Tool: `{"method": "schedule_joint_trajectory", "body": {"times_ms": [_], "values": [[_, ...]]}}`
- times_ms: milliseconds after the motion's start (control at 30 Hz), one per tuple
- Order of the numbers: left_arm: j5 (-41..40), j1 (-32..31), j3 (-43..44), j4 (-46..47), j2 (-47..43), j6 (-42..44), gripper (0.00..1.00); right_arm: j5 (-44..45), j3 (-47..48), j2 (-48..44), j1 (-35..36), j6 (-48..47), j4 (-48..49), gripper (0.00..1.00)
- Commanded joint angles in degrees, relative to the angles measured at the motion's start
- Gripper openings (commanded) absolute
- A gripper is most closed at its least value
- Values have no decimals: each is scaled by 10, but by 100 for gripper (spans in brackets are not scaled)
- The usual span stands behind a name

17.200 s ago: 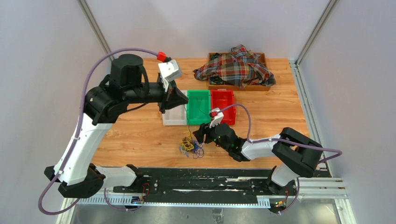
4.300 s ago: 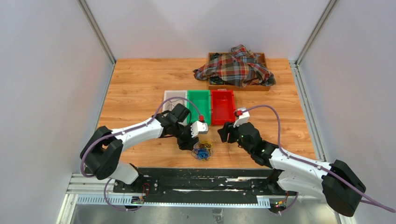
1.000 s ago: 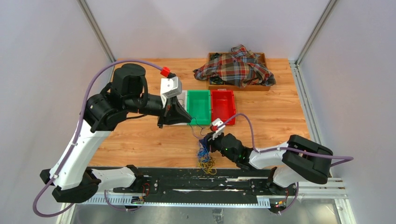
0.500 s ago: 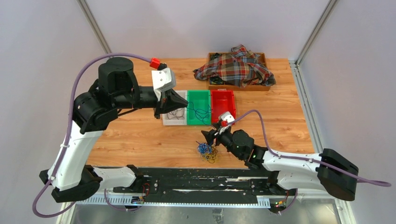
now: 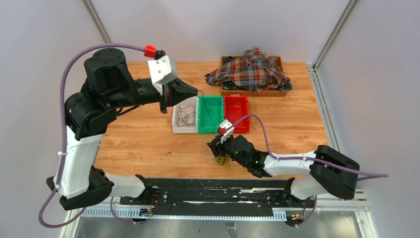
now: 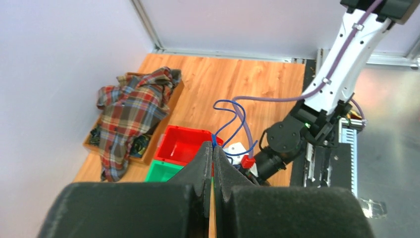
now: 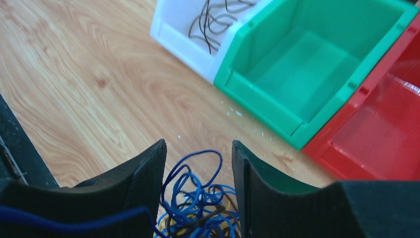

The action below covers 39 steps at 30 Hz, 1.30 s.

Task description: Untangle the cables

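- Your left gripper (image 6: 212, 147) has its fingers pressed tight together, pinching a blue cable (image 6: 215, 139) right at the tips. The cable loops out beyond them in the air.
- From above, that gripper (image 5: 196, 92) hangs high over the far end of the bins, and the thin blue strand runs down from it across the green bin (image 5: 210, 119) toward the right gripper.
- Your right gripper (image 7: 199, 146) stands spread, pointing nearly level, holding nothing. The tangle of cables (image 7: 198, 208), blue with dark and yellow strands, lies on the wood between its two fingers (image 7: 148, 173). I cannot tell whether the pads touch it.
- In the top view the tangle (image 5: 221, 159) sits under the right gripper (image 5: 216, 147), near the table's front edge and the black rail, so there is little room on that side.
- Just beyond the tangle stand three bins side by side, touching: a white bin (image 5: 177, 124) with dark cables (image 7: 213, 22) in it, the green one, then a red bin (image 5: 236, 113). A strip of bare wood lies between the tangle and the green bin's near wall.
- Bare table (image 5: 143, 144) stretches to the left of the bins and to the right of the red bin.
- At the far right corner a plaid shirt (image 5: 250, 72) is heaped over a wooden tray (image 5: 277, 91), well apart from both grippers.
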Motion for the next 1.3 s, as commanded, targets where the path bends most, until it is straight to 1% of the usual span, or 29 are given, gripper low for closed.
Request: {"method": "schedule_joint_trajectory", "body": {"times_ms": [0, 133, 300, 467, 700, 767, 833, 900, 1033, 1133, 1267], "values": [[-42, -4, 32, 35, -2, 12, 0, 7, -30, 26, 4, 24, 55, 53], [-103, -4, 35, 109, -12, 13, 0, 17, -55, 39, 5, 34, 84, 58], [-175, -4, 23, 212, -25, 20, 0, 19, -68, 45, 5, 40, 91, 59], [-216, -4, 35, 289, -25, 20, 0, 16, -78, 58, 5, 57, 89, 58], [-253, -4, 50, 397, -27, 52, 0, 27, -106, 90, 12, 83, 127, 60], [-282, -4, 40, 445, -32, 59, 0, 34, -112, 97, 16, 85, 135, 61], [-311, -4, 18, 513, -42, 71, 0, 37, -115, 103, 19, 87, 142, 62], [-326, -4, 8, 561, -45, 86, 0, 38, -116, 106, 20, 87, 144, 62], [-339, -4, 24, 593, -37, 96, 0, 38, -117, 108, 21, 88, 145, 61], [-325, -4, 41, 593, -28, 93, 0, 38, -116, 110, 20, 89, 149, 60], [-289, -4, -7, 592, -48, 79, 1, 38, -113, 99, 21, 89, 150, 62]]}}
